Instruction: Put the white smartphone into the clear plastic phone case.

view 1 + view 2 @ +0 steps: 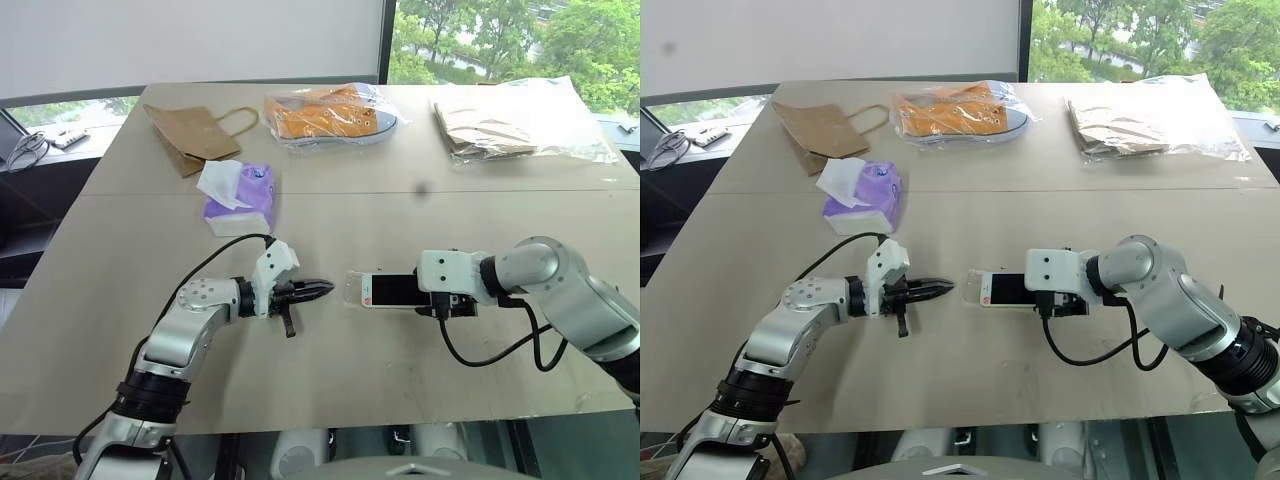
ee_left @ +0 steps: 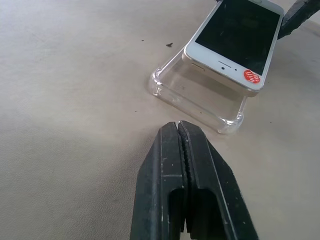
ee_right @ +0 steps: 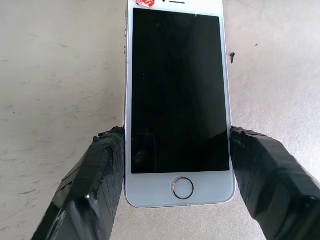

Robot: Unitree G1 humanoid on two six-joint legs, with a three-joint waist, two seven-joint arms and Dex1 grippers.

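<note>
Phone: the white smartphone (image 3: 177, 100) had a black screen, white bezels, a round home button and a red sticker at its far end; it lay screen-up near the middle of the worktop (image 1: 120, 300), its far end tilted over the case.
Case: the clear plastic phone case (image 2: 192, 97) was a thin glossy shell with rounded corners, flat on the worktop, partly under the phone's far end.
Right gripper: the right gripper (image 3: 177, 165) held its fingers spread to the phone's width, one pressed against each long edge near the home button.
Left gripper: the left gripper (image 2: 180, 145) had its fingers pressed together, empty, pointing at the case's free end and just short of it.
Open room: bare matte beige surface lay around both grippers.
Far side: a purple tissue pack (image 1: 240, 200), a brown paper bag (image 1: 190, 135) and clear bags lay well apart from the phone.
</note>
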